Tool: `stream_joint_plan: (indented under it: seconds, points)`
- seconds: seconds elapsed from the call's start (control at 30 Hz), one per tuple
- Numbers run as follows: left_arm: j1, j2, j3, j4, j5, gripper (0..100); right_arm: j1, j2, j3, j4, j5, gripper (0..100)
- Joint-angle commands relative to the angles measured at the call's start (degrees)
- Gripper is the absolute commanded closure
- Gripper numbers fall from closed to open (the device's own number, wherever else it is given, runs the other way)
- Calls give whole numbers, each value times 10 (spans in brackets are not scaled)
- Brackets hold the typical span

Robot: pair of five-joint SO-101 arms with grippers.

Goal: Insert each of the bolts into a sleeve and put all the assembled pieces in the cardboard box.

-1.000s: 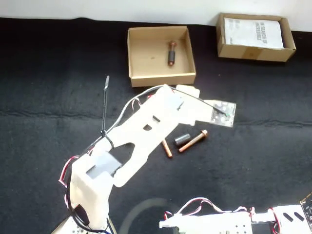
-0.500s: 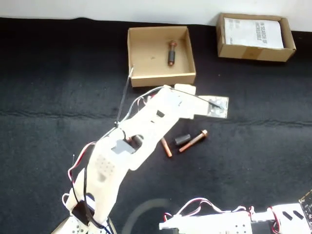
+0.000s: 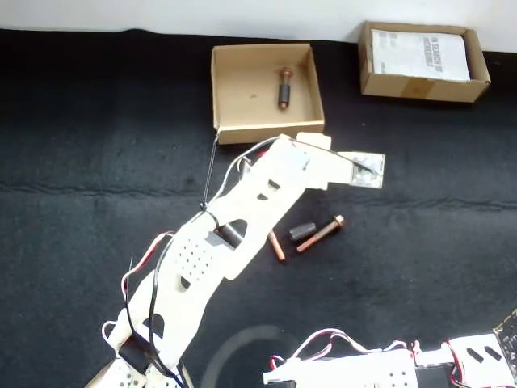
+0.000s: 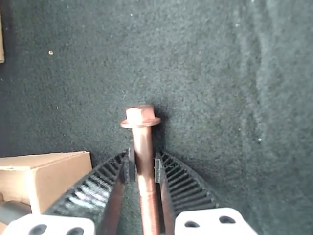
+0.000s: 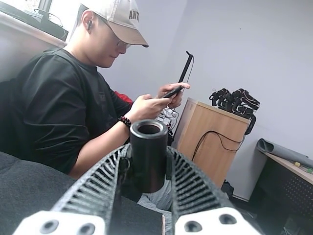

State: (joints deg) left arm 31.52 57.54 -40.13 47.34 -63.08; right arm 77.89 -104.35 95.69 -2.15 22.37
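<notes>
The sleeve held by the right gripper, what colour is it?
The sleeve is black, clearest in the right wrist view.

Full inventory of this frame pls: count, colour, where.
cardboard box: 1, brown, far side of table, open
assembled piece: 1, copper and dark, inside the cardboard box
second box: 1, brown, far right, holds white paper
loose bolts: 2, copper, on cloth mid-table
loose sleeves: 2, dark grey, one beside the longer bolt, one under the left arm
cloth: 1, black, covers table
other bolt: 1, copper, between left gripper's open fingers
held sleeve: 1, black, in right gripper
left gripper: 1, black, part open
right gripper: 1, black, shut
</notes>
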Motion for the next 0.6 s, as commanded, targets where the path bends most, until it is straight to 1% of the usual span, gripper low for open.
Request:
stream_joint_plan:
  seconds: [0.0,0.2,0.3,0.4,0.57]
  points:
    - [19,8,-22,4,4,909,12,-7,73,-12,7,991]
    - [33,52,-75,1,4,915,58,-7,73,-13,7,991]
    - [40,93,-130,2,1,992,76,-7,73,-13,7,991]
    - [44,130,-190,9,3,992,82,-7,73,-13,7,991]
    - [47,146,-280,90,4,992,82,-7,75,-13,7,991]
